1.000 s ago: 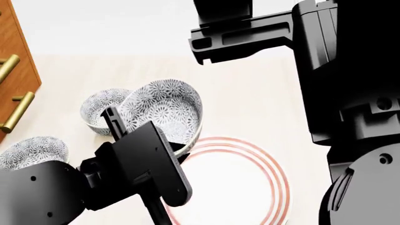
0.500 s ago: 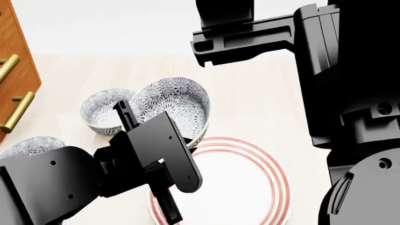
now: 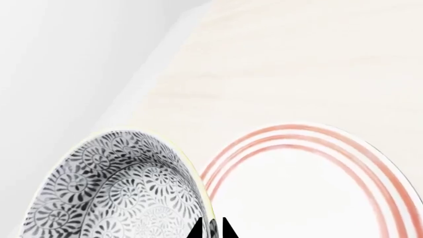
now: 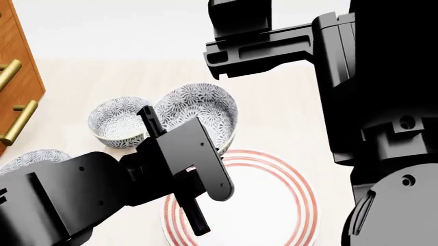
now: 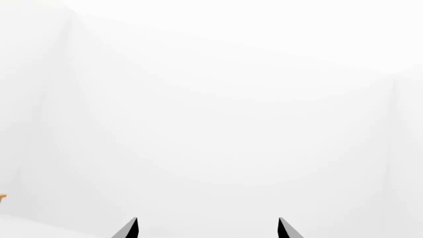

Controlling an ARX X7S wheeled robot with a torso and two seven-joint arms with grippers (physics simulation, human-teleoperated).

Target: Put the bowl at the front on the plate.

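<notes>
My left gripper (image 3: 213, 229) is shut on the rim of the bowl (image 3: 126, 191), a small deep one with a blue-grey floral pattern. In the head view the bowl (image 4: 200, 108) hangs tilted above the table, over the far edge of the plate (image 4: 291, 192). The plate is wide and white with red rings (image 3: 310, 144). The left gripper's body (image 4: 195, 164) hides the near rim of the bowl. My right gripper (image 5: 207, 229) is open with nothing between its fingers and faces a blank white wall. Its arm (image 4: 274, 43) is raised high at the right.
Two look-alike bowls stand on the pale wooden table, one (image 4: 115, 122) just left of the held bowl, another (image 4: 31, 158) at the left edge, partly behind my left arm. A wooden cabinet with brass handles (image 4: 17, 110) stands at the far left.
My left gripper has carried the bowl to the right and a little farther away, nearer over the plate's far edge. The right arm has barely shifted.
</notes>
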